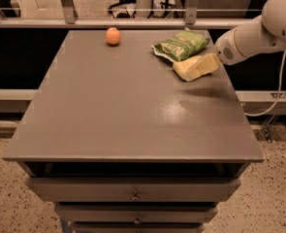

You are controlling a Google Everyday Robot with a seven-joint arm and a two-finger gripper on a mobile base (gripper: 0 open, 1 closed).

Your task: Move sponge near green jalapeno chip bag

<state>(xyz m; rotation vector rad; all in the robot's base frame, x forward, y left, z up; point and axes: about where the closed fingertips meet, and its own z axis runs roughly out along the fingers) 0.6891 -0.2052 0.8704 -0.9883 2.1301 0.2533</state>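
The gripper (208,62), at the sponge (187,71), blurs into it — arm (259,30) cut off top right.

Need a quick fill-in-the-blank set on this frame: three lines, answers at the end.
1. The chip bag next to the sponge is ___ in colour.
2. The claw is at the sponge, reaching in from the ___ side of the view.
3. The small round fruit near the far edge of the table is ___.
Missing words: green; right; orange.
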